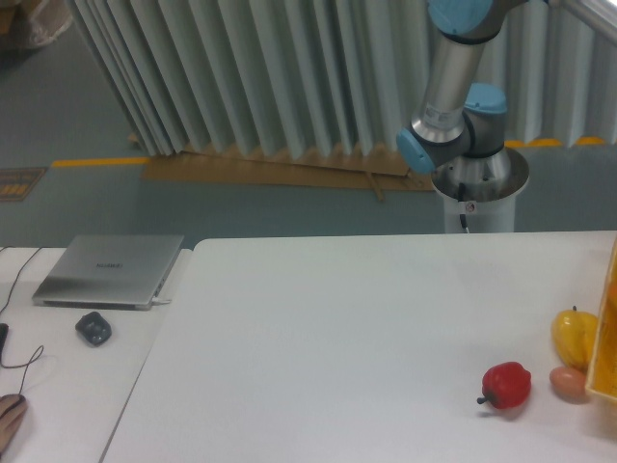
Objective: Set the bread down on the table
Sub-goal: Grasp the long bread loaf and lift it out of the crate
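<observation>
The bread is not in view. The white table [328, 318] fills the lower middle and right of the camera view. Only the robot arm's base and lower joints [461, 116] show, behind the table's far edge at the upper right. The arm runs up out of the frame, so the gripper is out of view.
A red bell pepper [506, 384], a yellow fruit [574, 336] and a small orange-pink item [569, 382] lie at the table's right side, next to a yellow box edge [607, 328]. A silver laptop [108, 270] and a dark mouse [93, 329] sit on the adjoining left desk.
</observation>
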You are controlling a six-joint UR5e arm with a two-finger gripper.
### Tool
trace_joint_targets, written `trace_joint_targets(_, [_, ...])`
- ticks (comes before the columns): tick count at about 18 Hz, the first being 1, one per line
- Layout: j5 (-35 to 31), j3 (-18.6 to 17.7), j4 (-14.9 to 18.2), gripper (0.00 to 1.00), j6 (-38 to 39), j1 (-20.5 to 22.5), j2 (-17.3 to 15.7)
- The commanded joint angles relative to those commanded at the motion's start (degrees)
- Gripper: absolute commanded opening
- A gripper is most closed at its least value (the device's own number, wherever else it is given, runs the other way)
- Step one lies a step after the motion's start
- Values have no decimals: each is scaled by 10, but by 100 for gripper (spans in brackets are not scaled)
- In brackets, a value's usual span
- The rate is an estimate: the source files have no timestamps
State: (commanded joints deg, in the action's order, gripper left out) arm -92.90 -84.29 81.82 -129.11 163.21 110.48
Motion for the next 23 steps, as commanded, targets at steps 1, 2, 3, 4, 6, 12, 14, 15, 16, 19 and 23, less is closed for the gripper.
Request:
trace_joint_targets(1, [0, 2, 2, 28, 0, 0, 1])
trace_joint_targets(2, [0, 2, 2, 28, 0, 0, 2])
trace_joint_targets(3, [1, 2, 2, 28, 0, 0, 2])
trace_joint_targets(4, [1, 2, 3, 28, 0, 0, 2])
trace_joint_targets(6, [15, 2, 11, 28, 1, -1, 1])
trace_joint_targets(12, [47, 4, 64, 28, 60, -21, -30])
trace_joint_targets(14, [68, 5, 80, 28, 76, -31, -37])
trace_joint_targets(15, [79, 5, 90, 28, 87, -32, -43])
trace_joint_targets(16, [88, 5, 96, 28, 103, -37, -49])
trace_joint_targets(19, [95, 6, 99, 28, 179, -78, -63])
trace_joint_targets(23, [102, 6, 99, 28, 258, -125, -74])
